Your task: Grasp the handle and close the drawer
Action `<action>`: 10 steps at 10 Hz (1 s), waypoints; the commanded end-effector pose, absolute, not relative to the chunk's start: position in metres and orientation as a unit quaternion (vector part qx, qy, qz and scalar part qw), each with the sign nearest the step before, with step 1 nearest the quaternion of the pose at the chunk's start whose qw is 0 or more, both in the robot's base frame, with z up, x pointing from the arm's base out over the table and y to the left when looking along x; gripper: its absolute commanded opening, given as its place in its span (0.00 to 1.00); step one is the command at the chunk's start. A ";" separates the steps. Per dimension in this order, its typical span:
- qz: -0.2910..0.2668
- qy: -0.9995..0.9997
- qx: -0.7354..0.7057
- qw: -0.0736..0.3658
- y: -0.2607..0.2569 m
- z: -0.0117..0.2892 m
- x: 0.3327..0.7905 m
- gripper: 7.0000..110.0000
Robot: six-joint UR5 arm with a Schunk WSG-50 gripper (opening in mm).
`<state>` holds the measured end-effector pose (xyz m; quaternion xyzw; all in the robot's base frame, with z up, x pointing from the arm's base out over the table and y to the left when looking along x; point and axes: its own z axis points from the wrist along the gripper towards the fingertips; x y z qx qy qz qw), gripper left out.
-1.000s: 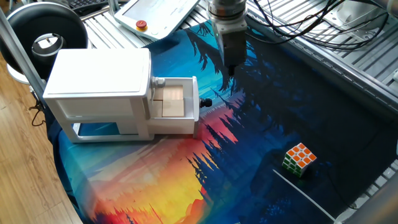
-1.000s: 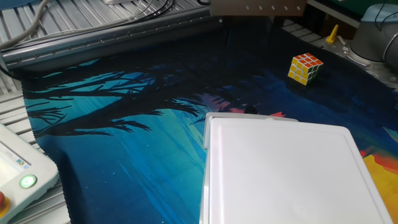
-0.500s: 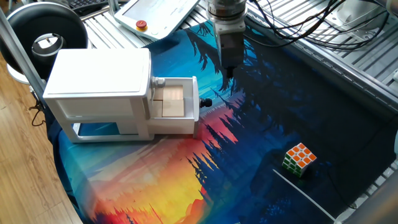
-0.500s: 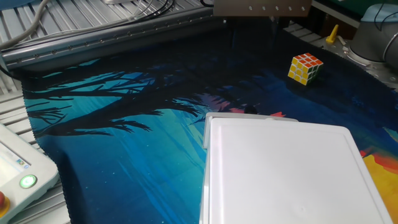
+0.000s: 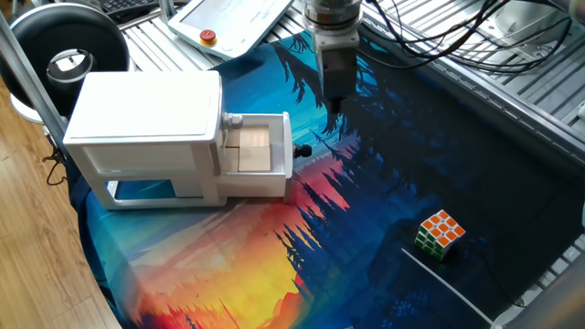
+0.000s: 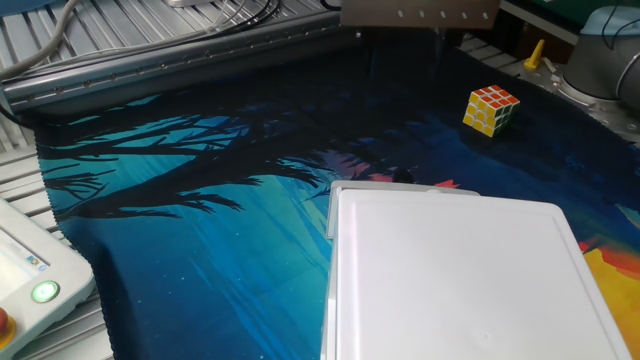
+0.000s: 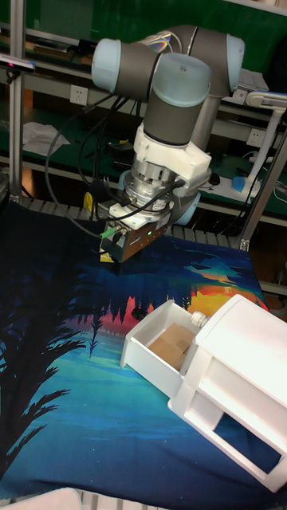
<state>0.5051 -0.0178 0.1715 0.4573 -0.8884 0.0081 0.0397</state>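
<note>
The drawer (image 5: 256, 149) stands pulled out of the white cabinet (image 5: 146, 119), and its wood-coloured inside shows. The handle (image 5: 304, 151), a small black knob, sticks out of the flat white front panel. My gripper (image 5: 335, 108) hangs above the cloth, a little behind and to the right of the handle, clear of it. In the other fixed view its two dark fingers (image 6: 437, 42) hang apart with nothing between them. In the tall view the gripper (image 7: 112, 260) is up and left of the drawer (image 7: 163, 347) and its handle (image 7: 137, 315).
A colour cube (image 5: 440, 234) lies on the printed cloth at the front right. A white pendant with a red button (image 5: 208, 37) sits behind the cabinet, and a black round object (image 5: 69, 41) sits at the far left. Cables trail over the metal slats at the back.
My gripper has hardly moved. The drawer and the cube have not moved.
</note>
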 end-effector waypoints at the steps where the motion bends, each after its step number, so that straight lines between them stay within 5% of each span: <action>1: 0.007 -0.889 0.457 0.025 -0.014 0.172 0.511 0.57; 10: -0.015 -0.890 0.456 0.003 0.003 0.132 0.537 0.57</action>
